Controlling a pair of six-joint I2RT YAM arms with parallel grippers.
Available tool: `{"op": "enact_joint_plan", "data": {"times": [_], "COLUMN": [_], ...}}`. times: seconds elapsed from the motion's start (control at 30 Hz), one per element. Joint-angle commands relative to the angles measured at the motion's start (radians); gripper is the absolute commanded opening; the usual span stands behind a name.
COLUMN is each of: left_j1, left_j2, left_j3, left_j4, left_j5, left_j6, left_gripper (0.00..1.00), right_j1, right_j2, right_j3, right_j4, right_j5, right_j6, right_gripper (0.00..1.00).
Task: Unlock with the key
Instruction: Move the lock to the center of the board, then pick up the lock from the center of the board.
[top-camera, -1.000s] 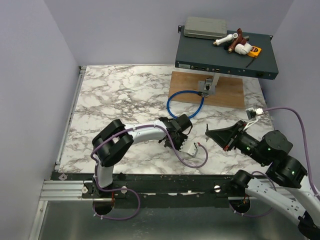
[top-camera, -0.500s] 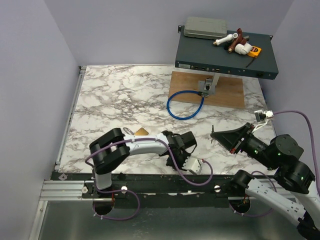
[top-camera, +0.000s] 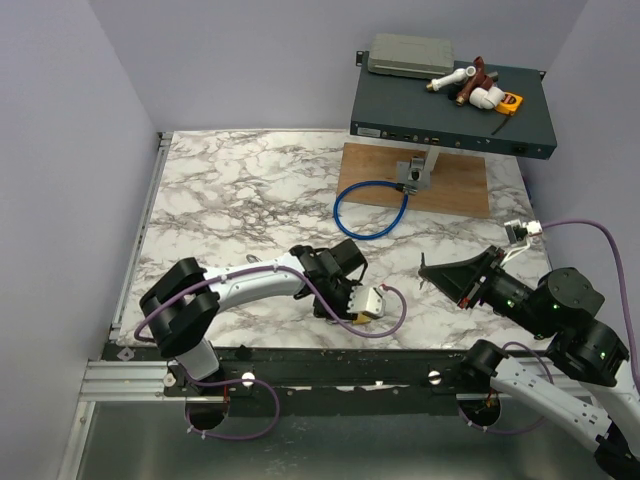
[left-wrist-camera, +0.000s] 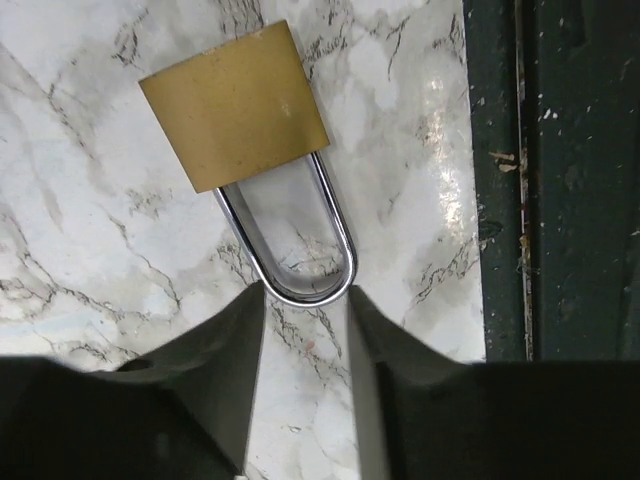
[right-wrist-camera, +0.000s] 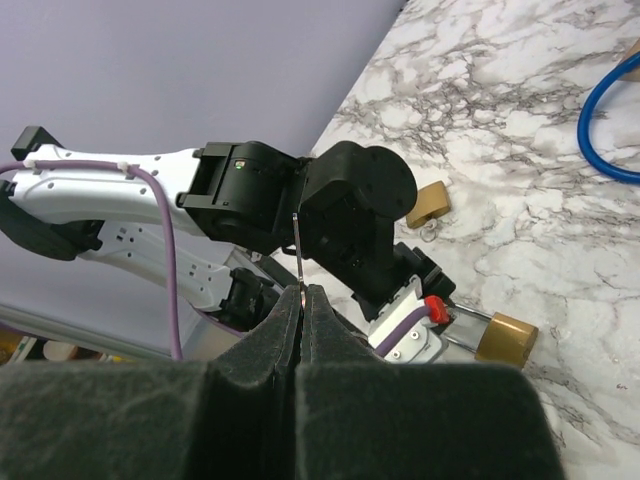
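Note:
A brass padlock (left-wrist-camera: 235, 105) lies flat on the marble, its silver shackle (left-wrist-camera: 340, 235) pointing at my left gripper (left-wrist-camera: 305, 297). That gripper is open. Its two dark fingertips (left-wrist-camera: 252, 305) flank the end of the shackle's bow. From above, the left gripper (top-camera: 345, 303) sits low near the table's front edge with the padlock (top-camera: 357, 318) under it. My right gripper (right-wrist-camera: 302, 292) is shut on the key (right-wrist-camera: 297, 250), a slim silvery blade standing up out of the pads. In the top view the right gripper (top-camera: 425, 271) hovers to the right of the left wrist, apart from the padlock (right-wrist-camera: 505, 335).
A second brass padlock (right-wrist-camera: 428, 203) lies behind the left wrist. A blue cable loop (top-camera: 372, 210) and a wooden board (top-camera: 460, 185) lie farther back. A dark equipment box (top-camera: 450, 105) with clutter stands behind them. The black front rail (left-wrist-camera: 500, 200) runs close beside the padlock.
The left arm swung toward the front edge, then left, and its jaws widened. The right gripper drew back slightly to the right, still shut on the key.

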Motion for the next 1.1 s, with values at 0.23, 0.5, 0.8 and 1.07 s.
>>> {"op": "enact_joint_plan", "data": {"times": [0.23, 0.5, 0.8, 1.07], "left_j1": [0.049, 0.047, 0.051, 0.065], "left_j2": [-0.105, -0.035, 0.007, 0.029], "left_j3": [-0.024, -0.123, -0.211, -0.282], "left_j4": [0.129, 0.377, 0.542, 0.687], "left_j5": [0.186, 0.190, 0.121, 0.136], "left_j6": [-0.121, -0.400, -0.434, -0.380], "left_gripper": [0.98, 0.98, 0.98, 0.98], "right_j1": [-0.004, -0.005, -0.005, -0.005], "right_j2": [0.030, 0.054, 0.052, 0.063], "right_j3": [0.053, 0.101, 0.112, 0.123], "right_j4": [-0.014, -0.010, -0.017, -0.028], "right_j5": [0.005, 0.029, 0.068, 0.081], "right_j6": [-0.035, -0.054, -0.043, -0.032], "right_gripper": [0.01, 0.01, 0.01, 0.01]}}
